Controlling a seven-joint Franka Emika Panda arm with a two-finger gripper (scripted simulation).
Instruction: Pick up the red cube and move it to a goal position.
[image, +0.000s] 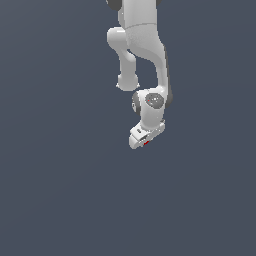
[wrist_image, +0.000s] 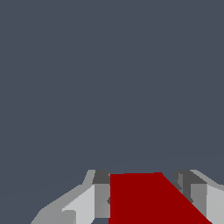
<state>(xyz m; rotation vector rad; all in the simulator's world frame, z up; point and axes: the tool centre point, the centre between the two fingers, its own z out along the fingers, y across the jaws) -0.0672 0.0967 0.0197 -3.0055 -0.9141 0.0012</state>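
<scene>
In the wrist view the red cube (wrist_image: 144, 199) sits between my two fingers (wrist_image: 101, 197), which press against its sides. My gripper (wrist_image: 146, 188) is shut on it. From the exterior view only a small red speck of the cube (image: 146, 143) shows under the white gripper (image: 144, 141); the rest is hidden by the hand. The white arm reaches down from the top of that view, with the hand tilted over the plain grey floor.
A flat grey surface (image: 60, 190) fills both views. No other object or edge shows.
</scene>
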